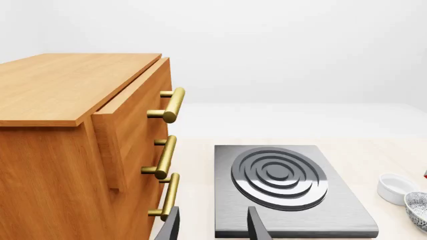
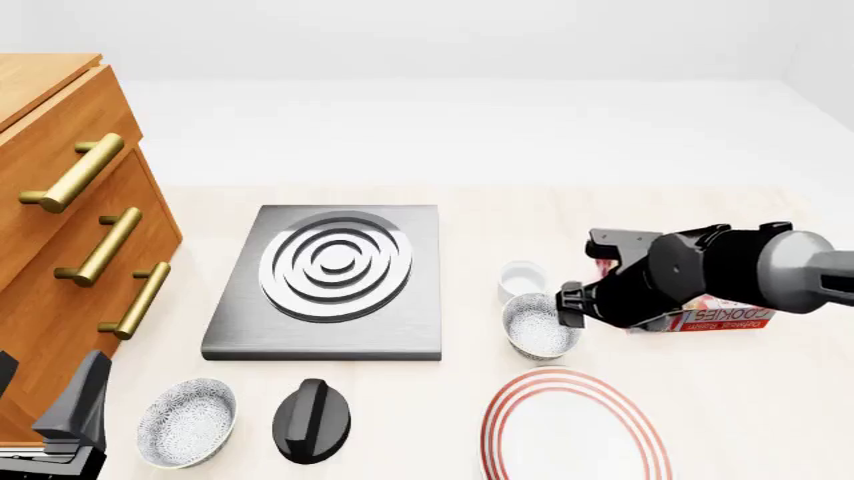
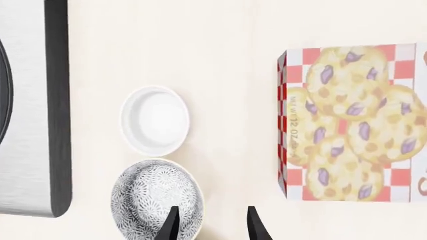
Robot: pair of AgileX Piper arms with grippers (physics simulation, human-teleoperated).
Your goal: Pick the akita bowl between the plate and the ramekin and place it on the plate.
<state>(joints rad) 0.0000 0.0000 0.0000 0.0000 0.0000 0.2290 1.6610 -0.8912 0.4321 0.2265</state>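
The akita bowl point(image 2: 538, 325), speckled grey and white, sits between the small white ramekin point(image 2: 522, 280) and the red-ringed plate point(image 2: 574, 425). My right gripper point(image 2: 571, 305) hovers at the bowl's right rim. In the right wrist view the right gripper point(image 3: 213, 227) is open and holds nothing. One finger point(image 3: 172, 225) is over the bowl point(image 3: 157, 202) near its rim, and the other is over bare table. The ramekin point(image 3: 155, 121) lies just beyond the bowl. My left gripper point(image 2: 43, 388) stays open and empty at the near left, beside the cabinet.
A grey burner point(image 2: 334, 275) with black rings lies left of the bowl. A cookie box point(image 2: 714, 315) lies under the right arm. A look-alike speckled bowl point(image 2: 187, 422) and a black knob point(image 2: 311, 420) sit near the front. A wooden cabinet point(image 2: 67, 230) with brass handles fills the left.
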